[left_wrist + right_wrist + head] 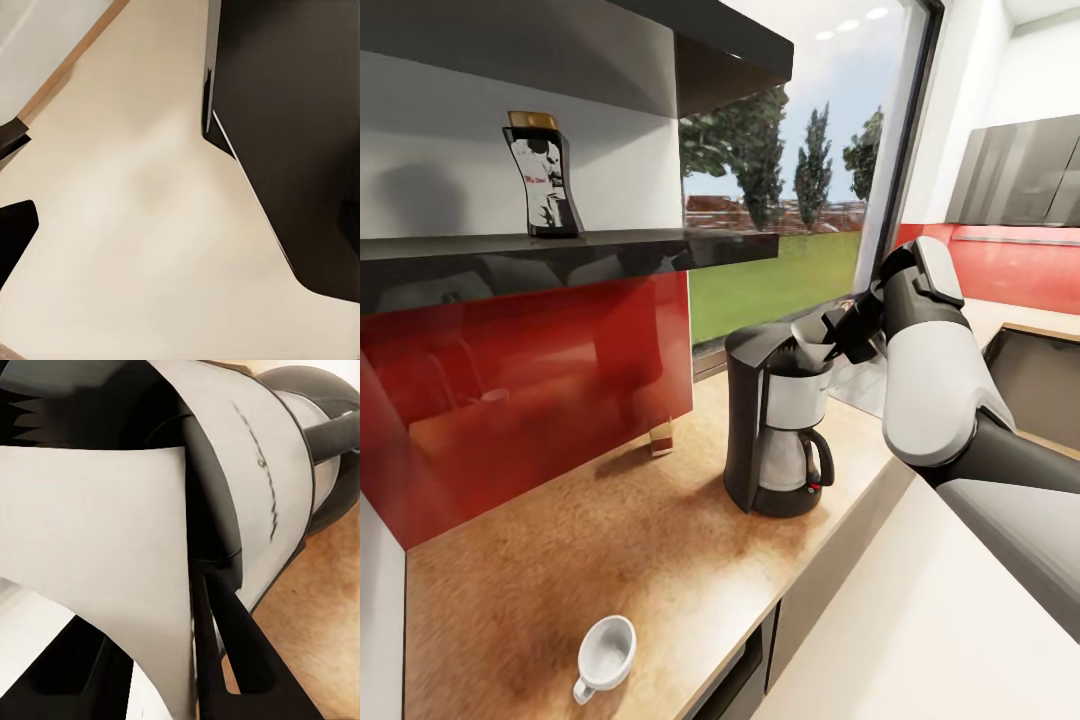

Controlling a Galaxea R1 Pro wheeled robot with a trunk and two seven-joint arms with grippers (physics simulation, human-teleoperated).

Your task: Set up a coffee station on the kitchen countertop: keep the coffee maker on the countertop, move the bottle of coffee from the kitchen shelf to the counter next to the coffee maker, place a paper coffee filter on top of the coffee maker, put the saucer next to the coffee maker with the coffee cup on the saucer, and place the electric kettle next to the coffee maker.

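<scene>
We see the right gripper (838, 338) up at the top of the coffee maker (775, 430), clamped on a paper filter (807, 340) that sits right over the machine's open top. In the right wrist view the filter (97, 547) spreads wide and white between the dark fingers (225, 660), which pinch its edge, with the coffee maker (277, 472) and its steel carafe just beyond. The machine stands on the wooden countertop (630, 540) near the window, carafe handle facing us, red switch low on the base. Up on the dark shelf (560, 250) the coffee bottle (544, 176) stands upright against the white wall, well apart from the machine. At the near edge of the counter a white cup (604, 655) lies tipped, handle toward us. In the left wrist view we catch a dark fingertip (15, 232) over pale floor beside a dark cabinet (292, 135); we cannot tell whether that left gripper is open or closed.
</scene>
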